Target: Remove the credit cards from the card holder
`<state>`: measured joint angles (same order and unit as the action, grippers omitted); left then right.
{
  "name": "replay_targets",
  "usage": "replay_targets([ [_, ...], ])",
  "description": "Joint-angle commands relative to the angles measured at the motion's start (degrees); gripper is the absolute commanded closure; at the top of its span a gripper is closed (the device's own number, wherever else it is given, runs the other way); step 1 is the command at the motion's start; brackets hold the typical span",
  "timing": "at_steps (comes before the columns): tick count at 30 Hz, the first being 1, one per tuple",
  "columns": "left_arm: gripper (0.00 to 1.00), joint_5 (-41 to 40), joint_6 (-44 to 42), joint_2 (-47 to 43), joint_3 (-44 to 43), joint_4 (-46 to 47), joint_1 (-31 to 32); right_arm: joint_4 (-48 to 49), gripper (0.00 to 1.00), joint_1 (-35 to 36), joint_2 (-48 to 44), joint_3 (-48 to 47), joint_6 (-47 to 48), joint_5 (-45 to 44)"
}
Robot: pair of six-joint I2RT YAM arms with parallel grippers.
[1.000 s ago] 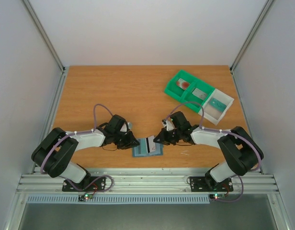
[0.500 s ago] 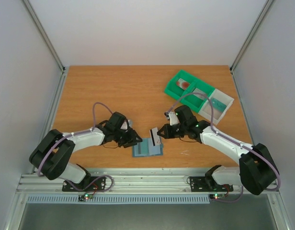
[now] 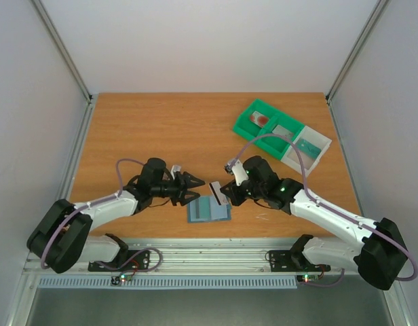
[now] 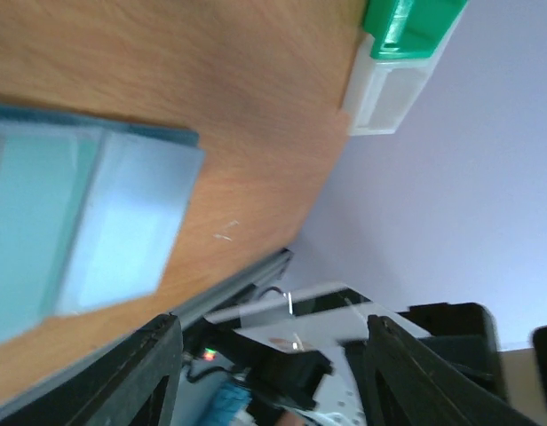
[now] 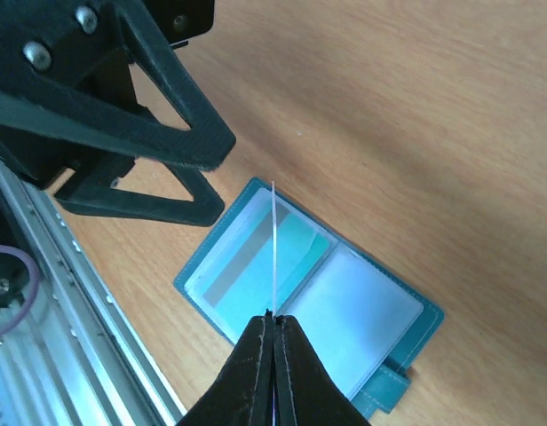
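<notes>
The slate-blue card holder (image 3: 209,210) lies open near the table's front edge. My right gripper (image 3: 224,193) is shut on a grey credit card (image 3: 218,192) with a dark stripe and holds it just above the holder. In the right wrist view the card (image 5: 273,240) shows edge-on as a thin line between the shut fingers (image 5: 260,364), over the holder (image 5: 362,306). A teal card (image 5: 287,257) sits in its left pocket. My left gripper (image 3: 194,185) is open and empty, raised just left of the holder (image 4: 105,222).
Green and white compartment bins (image 3: 244,127) stand at the back right, holding a reddish-pink card (image 3: 261,120), a grey card (image 3: 282,132) and a teal card (image 3: 307,145). The left gripper's fingers (image 5: 167,133) are close beside the held card. The metal rail (image 3: 209,257) runs along the front.
My right gripper has drawn the grey card out of the holder and lifted it. My left gripper has let go of the holder's left edge and risen.
</notes>
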<state>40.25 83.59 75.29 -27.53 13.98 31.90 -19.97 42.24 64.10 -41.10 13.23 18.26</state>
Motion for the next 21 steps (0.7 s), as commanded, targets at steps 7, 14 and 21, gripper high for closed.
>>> replay_targets([
  [7,0.36,1.35,23.45,-6.05,5.97,20.27,-0.16,4.86,0.99,6.46,-0.52,-1.14,10.66,-9.74],
  [14,0.37,1.5,29.57,-2.32,9.73,32.54,-0.11,7.37,0.99,12.29,-0.01,-1.18,17.14,-15.14],
  [21,0.42,2.98,31.65,0.2,10.79,37.93,-0.13,7.44,0.99,17.51,2.78,-3.04,22.07,-24.29],
])
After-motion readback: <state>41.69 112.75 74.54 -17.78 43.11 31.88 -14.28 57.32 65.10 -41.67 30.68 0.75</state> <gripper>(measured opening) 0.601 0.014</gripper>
